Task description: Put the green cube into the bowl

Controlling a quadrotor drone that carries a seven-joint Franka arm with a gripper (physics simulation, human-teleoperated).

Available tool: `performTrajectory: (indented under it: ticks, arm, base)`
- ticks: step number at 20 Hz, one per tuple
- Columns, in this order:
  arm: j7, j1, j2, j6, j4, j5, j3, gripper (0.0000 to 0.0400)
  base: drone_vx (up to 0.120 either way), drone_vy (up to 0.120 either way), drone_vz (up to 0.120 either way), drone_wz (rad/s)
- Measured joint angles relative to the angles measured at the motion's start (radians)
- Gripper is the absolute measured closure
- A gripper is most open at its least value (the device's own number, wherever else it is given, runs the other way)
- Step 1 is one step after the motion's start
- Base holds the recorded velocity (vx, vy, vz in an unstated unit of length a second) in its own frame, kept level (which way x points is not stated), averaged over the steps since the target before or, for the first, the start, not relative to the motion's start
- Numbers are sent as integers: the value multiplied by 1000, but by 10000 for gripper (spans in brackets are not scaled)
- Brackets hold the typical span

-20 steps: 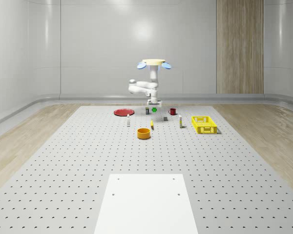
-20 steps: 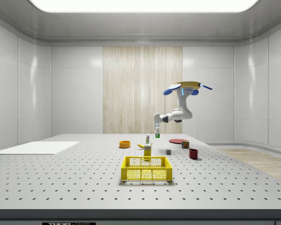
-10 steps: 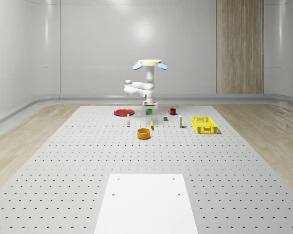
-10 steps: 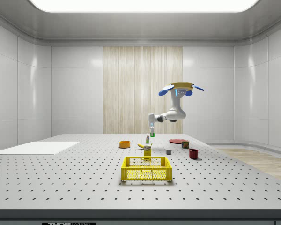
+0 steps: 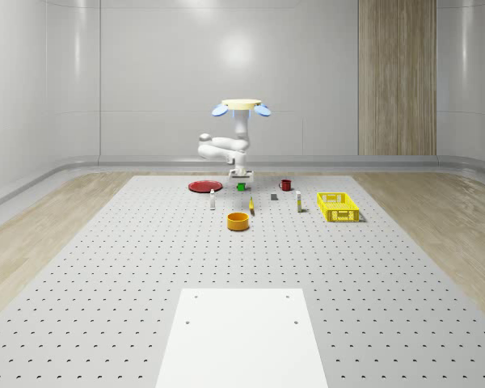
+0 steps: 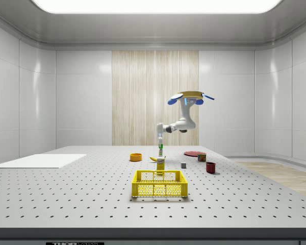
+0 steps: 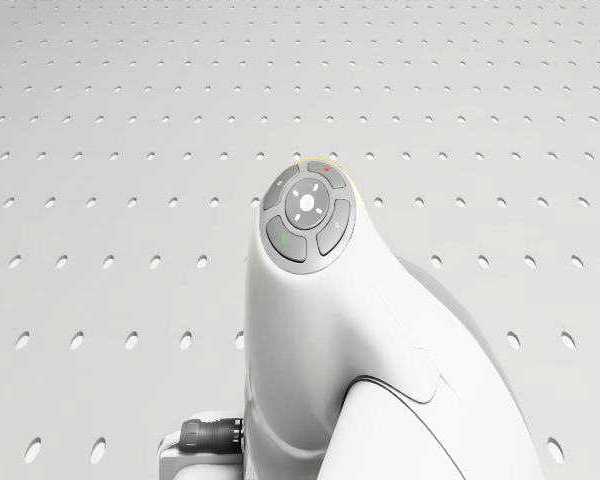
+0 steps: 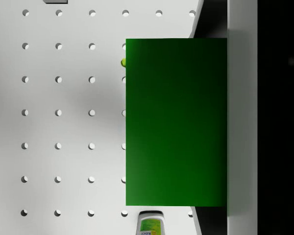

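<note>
One green cube (image 5: 242,186) hangs in the gripper (image 5: 242,183), carried above the perforated table (image 5: 145,267) with the jaws clamped on it. In the wrist view the cube (image 8: 176,122) sits flush against a pale finger (image 8: 242,117) on one side; the other finger is hidden behind the cube.

The drone (image 5: 241,107) hovers over the far part of the table, its arm (image 5: 222,148) folded out and down so the gripper points at the tabletop. In the side view the drone (image 6: 189,97) floats well above the objects, and the cube (image 6: 160,146) hangs above a small bottle (image 6: 160,152).

In the whole-scene view, taking the cube as the clock's centre, the orange bowl (image 5: 238,221) stands on the table at 6 o'clock, nearer the camera, apart from the cube. A red plate (image 5: 204,187) lies at 9 o'clock, a red mug (image 5: 285,185) at 3 o'clock, and a yellow basket (image 5: 339,207) at about 4 o'clock, well apart. A white sheet (image 5: 242,335) lies at the near edge, far off at 6 o'clock.
</note>
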Motion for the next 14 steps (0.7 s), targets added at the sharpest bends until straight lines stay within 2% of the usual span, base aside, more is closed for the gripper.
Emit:
performTrajectory:
  ticks: [5, 14]
  arm:
    - [0, 0, -2, 1, 0, 1, 0, 150]
    - [0, -1, -4, 4, 0, 2, 0, 150]
  base:
    - [120, -120, 0, 0]
    - [120, 0, 0, 0]
